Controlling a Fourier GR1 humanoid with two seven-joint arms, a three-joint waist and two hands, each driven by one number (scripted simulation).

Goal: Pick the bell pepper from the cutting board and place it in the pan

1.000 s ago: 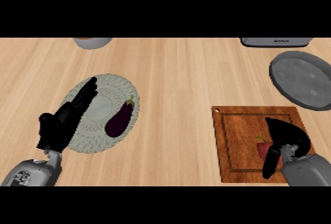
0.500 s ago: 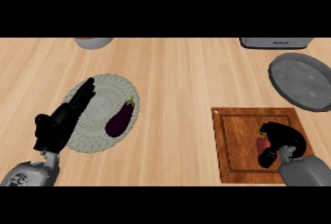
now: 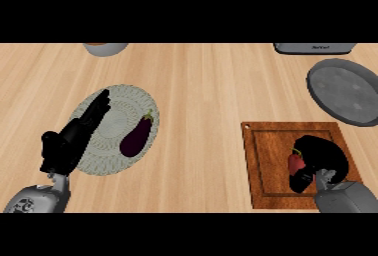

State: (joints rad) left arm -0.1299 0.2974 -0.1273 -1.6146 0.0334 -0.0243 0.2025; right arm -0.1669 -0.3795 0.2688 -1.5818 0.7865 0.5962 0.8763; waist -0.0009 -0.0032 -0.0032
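Head view, steeply down on wooden worktop.

Lower R: brown board, upright rectangle w/ darker groove inside rim, small hole at top-L corner.

On board, R of centre: red pepper, green stem at top. Only L side showing, rest hidden behind right hand.

Right hand: black, entering from lower R on grey right forearm. Fingers curled round pepper from R & above, i.e. wrapped round it. Cannot tell whether pepper rests on board or is lifted off it. Seen within board outline either way.

Upper R: grey round pan, partly cut by R edge. Apart from board, just above its top-R corner. Pepper well apart from pan, not yet in it.

L half: pale patterned plate, looking taller than wide. On plate's R part: dark purple eggplant, lying lengthwise, green cap toward top.

Left hand: black, fingers straight & together, pointing up-R over plate's L part. Flat, gripping no object. Narrow strip of plate showing between hand & eggplant. Grey left forearm at lower L corner.

Top edge, both cut off: grey pot L of centre, grey appliance at R.
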